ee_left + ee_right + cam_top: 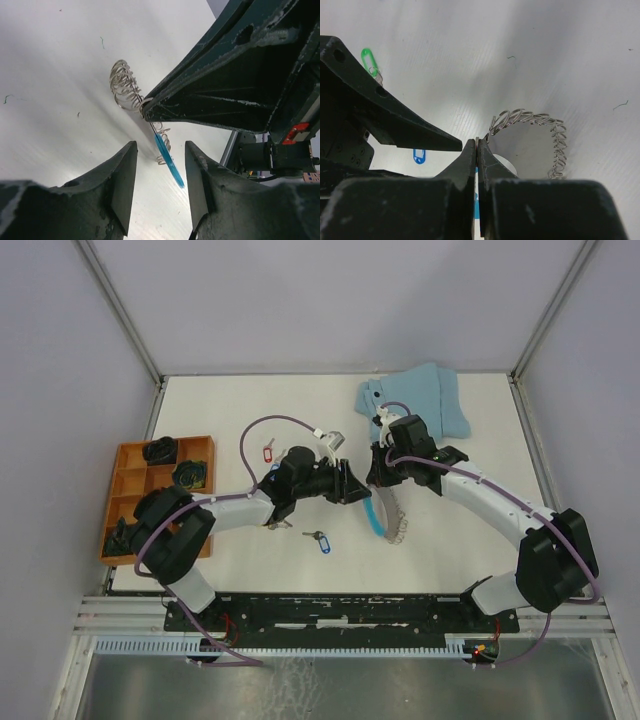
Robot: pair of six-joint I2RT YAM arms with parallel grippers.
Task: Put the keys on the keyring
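The keyring [388, 518], a coiled grey wire loop with a bright blue section, is held up over mid-table. My right gripper [477, 143] is shut on the wire's end where it meets the blue section, and the coil [532, 119] arcs away to the right. My left gripper [161, 146] is open just left of it. The blue section [168, 161] runs into the gap between its fingers without touching them. A key with a blue tag [321, 541] lies in front of the arms and one with a red tag [267, 452] behind the left arm. A green tag [369, 60] shows in the right wrist view.
An orange compartment tray [128, 480] holding dark parts sits at the left edge. A folded light-blue cloth [420, 400] lies at the back right. The two grippers stand close together, tip to tip, over the middle of the table.
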